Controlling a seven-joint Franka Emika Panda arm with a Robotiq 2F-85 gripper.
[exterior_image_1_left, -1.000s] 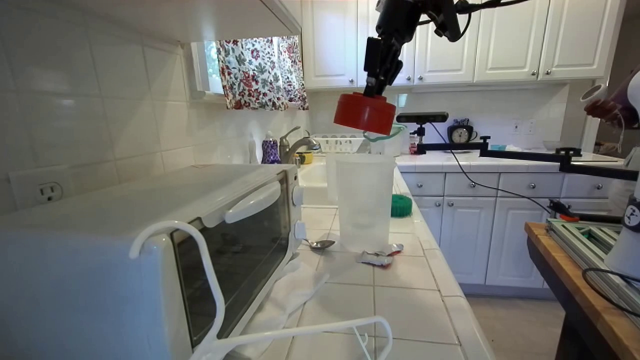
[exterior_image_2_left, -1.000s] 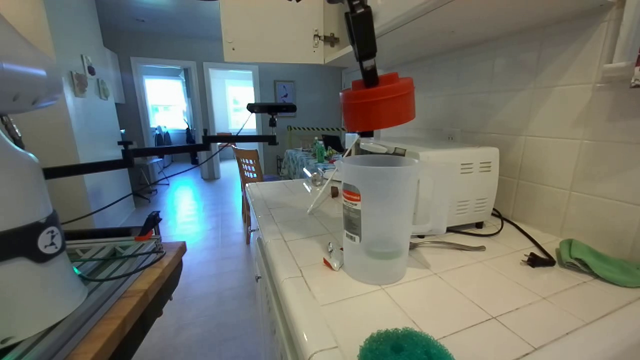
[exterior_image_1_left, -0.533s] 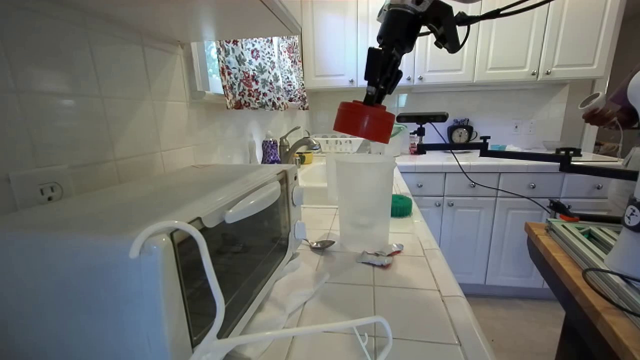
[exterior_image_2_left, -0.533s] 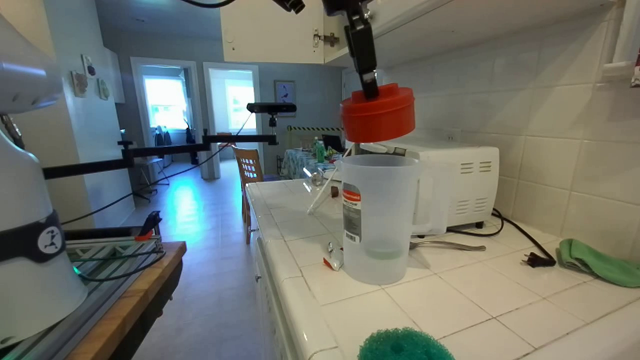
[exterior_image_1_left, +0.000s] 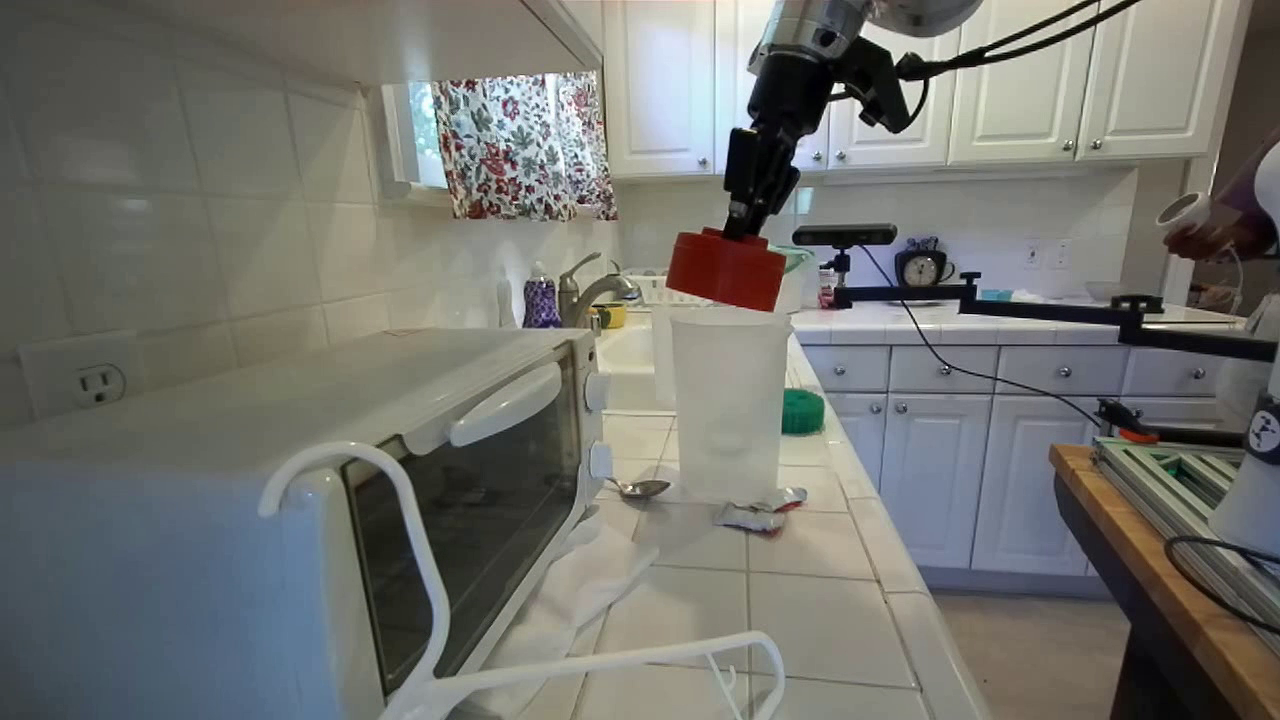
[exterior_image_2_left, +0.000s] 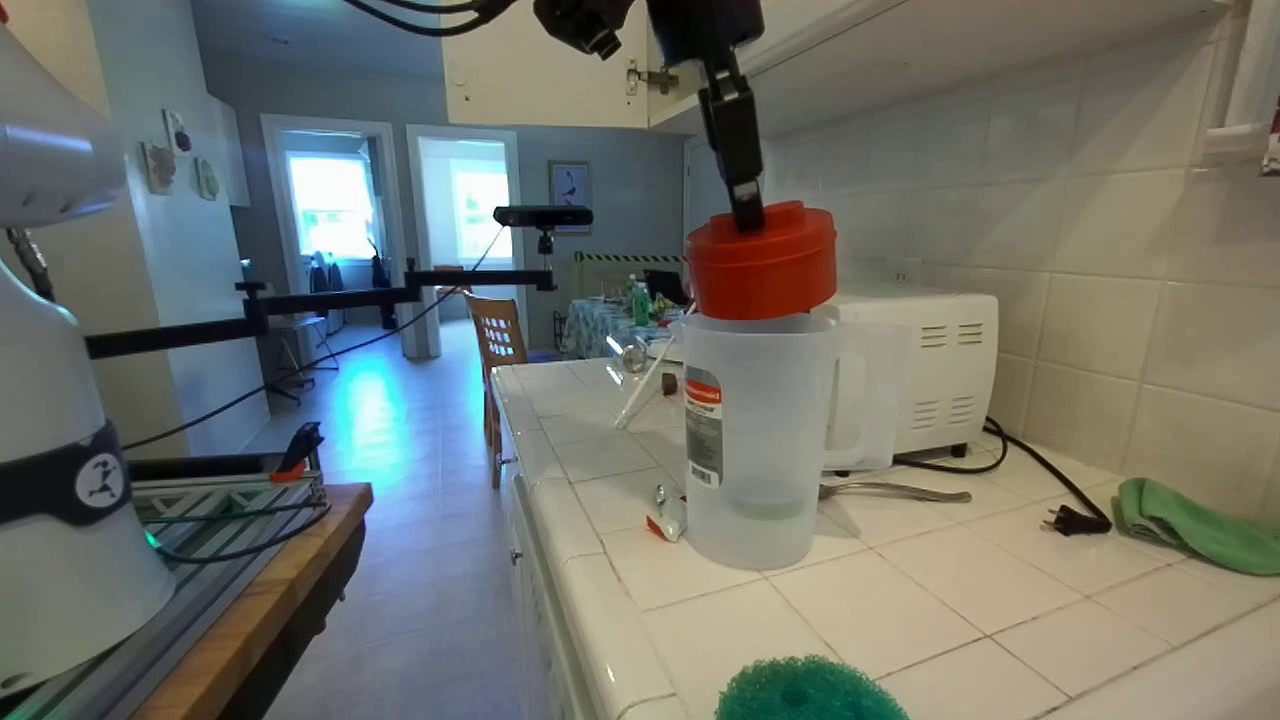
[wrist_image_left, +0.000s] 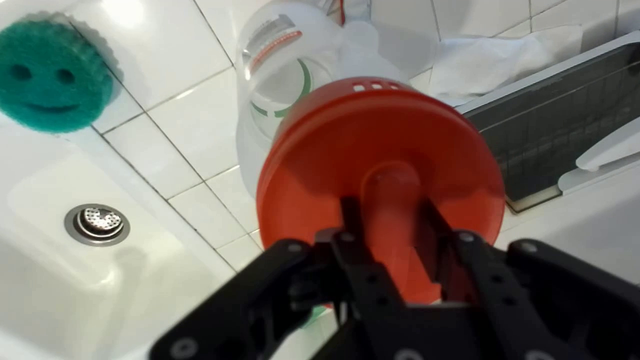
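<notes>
Round red plastic lid (exterior_image_1_left: 727, 270): held tilted over the mouth of a tall translucent plastic pitcher (exterior_image_2_left: 750, 430), its right side lower in an exterior view; its underside is hidden, and contact with the rim cannot be made out.
Pitcher: stood upright on a white tiled counter (exterior_image_2_left: 880, 600); a pale green patch (exterior_image_2_left: 768, 508) is dimly seen through the wall at its bottom and cannot be identified.
Black two-fingered gripper (wrist_image_left: 393, 215): blurred in the wrist view; the lid's raised ridge is pinched by it from both sides, and the lid is hung directly beneath.
Curved silver metal spoon (exterior_image_2_left: 905, 490): its bowl is hidden behind the pitcher in an exterior view.
Crumpled silver wrapper (exterior_image_1_left: 750, 517): seen near the pitcher's base.
White boxy toaster oven (exterior_image_1_left: 250, 400): cut off at the left in an exterior view.
Round green scrubber (exterior_image_2_left: 810, 690): cut off at the near edge in an exterior view.
</notes>
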